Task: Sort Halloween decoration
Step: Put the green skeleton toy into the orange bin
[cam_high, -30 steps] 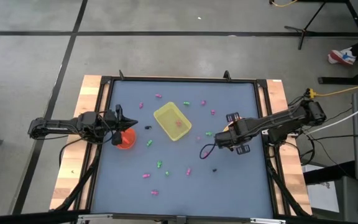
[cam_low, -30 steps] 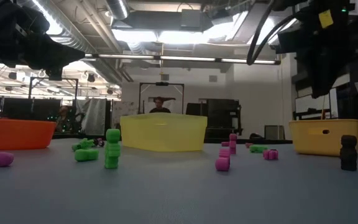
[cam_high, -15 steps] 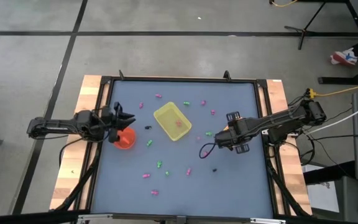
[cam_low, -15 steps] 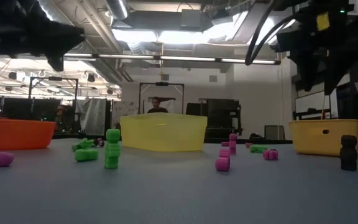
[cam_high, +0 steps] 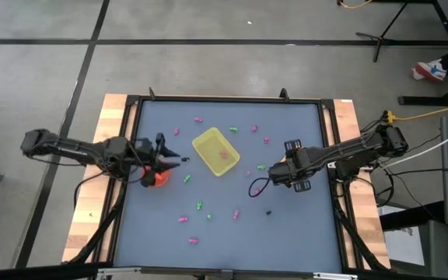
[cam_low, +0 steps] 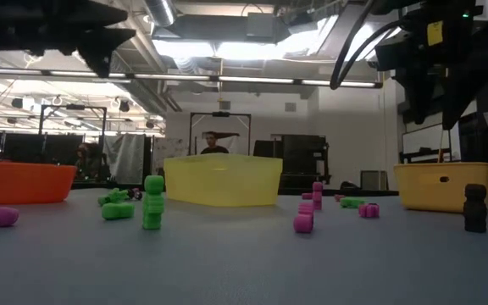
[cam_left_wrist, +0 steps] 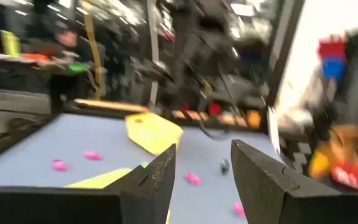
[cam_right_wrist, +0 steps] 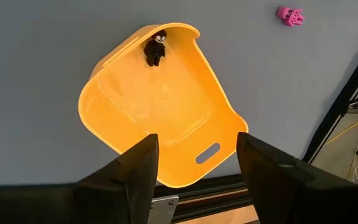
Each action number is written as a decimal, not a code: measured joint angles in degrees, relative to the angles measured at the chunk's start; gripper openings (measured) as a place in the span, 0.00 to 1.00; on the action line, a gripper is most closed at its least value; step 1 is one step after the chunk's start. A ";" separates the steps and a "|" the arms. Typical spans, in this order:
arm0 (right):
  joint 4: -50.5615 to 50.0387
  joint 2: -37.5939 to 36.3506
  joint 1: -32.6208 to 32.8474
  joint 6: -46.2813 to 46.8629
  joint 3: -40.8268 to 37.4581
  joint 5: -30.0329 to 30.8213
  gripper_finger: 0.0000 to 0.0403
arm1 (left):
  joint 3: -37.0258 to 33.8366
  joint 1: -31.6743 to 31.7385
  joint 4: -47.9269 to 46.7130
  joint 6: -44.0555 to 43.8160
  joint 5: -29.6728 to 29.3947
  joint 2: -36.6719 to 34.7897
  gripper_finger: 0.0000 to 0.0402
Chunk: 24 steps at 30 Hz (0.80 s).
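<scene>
**Both grippers parted and empty above the counter**

The left gripper point(cam_high: 179, 160) is held over the orange bowl point(cam_high: 158, 177) at the counter's left side, its dark, wedge-shaped fingers point(cam_left_wrist: 154, 180) set apart with nothing between them. The right gripper point(cam_high: 294, 164) is held at the counter's right side with its fingers point(cam_right_wrist: 135, 168) likewise spread, above a smooth, glossy yellow bin point(cam_right_wrist: 166, 118) with rounded corners and a slot handle; one black trinket point(cam_right_wrist: 155, 48) lies inside it near the rim.

The trinkets are scattered over the matte blue-grey counter point(cam_high: 286, 233) around a yellow tray point(cam_high: 215, 152) near its middle. Seen low, they are small, knobbly plastic pieces: a green one point(cam_low: 153, 202) stands upright, another green one point(cam_low: 117, 210) lies lengthwise, and a pink one point(cam_low: 304, 216) and a black one point(cam_low: 475, 207) stand upright.
</scene>
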 joint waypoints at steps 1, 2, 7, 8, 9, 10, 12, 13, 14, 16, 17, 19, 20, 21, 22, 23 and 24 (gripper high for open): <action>0.00 0.00 0.00 0.00 0.00 0.00 0.54 | 1.19 -1.12 0.00 1.12 0.35 2.79 0.35; 0.00 0.00 0.00 0.00 0.00 0.00 0.54 | 2.35 -2.24 -0.01 1.80 0.60 5.58 0.35; 0.00 0.00 0.00 0.00 0.00 -0.02 0.54 | 7.92 -8.05 -0.04 5.83 0.94 18.34 0.35; 0.01 0.00 0.00 -0.01 0.00 -0.02 0.54 | 9.01 -9.12 -0.16 6.83 0.92 20.73 0.35; 0.02 0.00 0.00 0.00 0.00 -0.02 0.54 | 10.17 -10.13 -0.26 7.39 0.94 23.13 0.35; 0.02 0.00 0.00 -0.01 0.00 -0.02 0.54 | 11.40 -10.99 -0.28 7.94 0.93 25.42 0.35; 0.02 0.00 0.00 -0.02 0.00 -0.02 0.54 | 14.01 -12.55 -0.21 9.15 0.93 29.90 0.35; 0.03 0.00 0.00 -0.02 0.00 -0.02 0.54 | 15.29 -13.19 -0.23 9.86 0.92 32.08 0.35; 0.04 0.00 0.00 -0.03 0.00 -0.02 0.54 | 16.60 -13.71 -0.24 10.39 0.92 34.23 0.35; 0.04 0.00 0.00 -0.04 0.00 -0.02 0.54 | 19.20 -14.48 -0.25 11.26 0.88 38.34 0.35; 0.04 0.00 0.00 -0.04 0.00 -0.02 0.54 | 20.41 -14.82 -0.24 11.56 0.72 40.25 0.35; 0.04 0.00 0.00 -0.07 0.00 -0.04 0.54 | 22.75 -15.26 -0.15 11.77 0.66 44.06 0.35; 0.04 0.00 0.00 -0.07 0.00 -0.04 0.54 | 23.70 -15.37 -0.23 11.77 0.66 45.83 0.35; 0.04 0.00 0.00 -0.08 0.00 -0.04 0.54 | 24.68 -15.46 -0.26 11.74 0.66 47.56 0.35; 0.06 0.00 0.00 -0.17 0.00 -0.04 0.54 | 25.65 -15.46 -0.24 11.74 0.66 49.24 0.35; 0.04 0.00 0.00 -0.23 0.00 -0.04 0.54 | 26.56 -15.43 -0.24 11.72 0.65 50.86 0.35; 0.04 0.00 0.00 -0.25 0.00 -0.04 0.54 | 27.41 -15.43 -0.26 11.70 0.66 52.48 0.35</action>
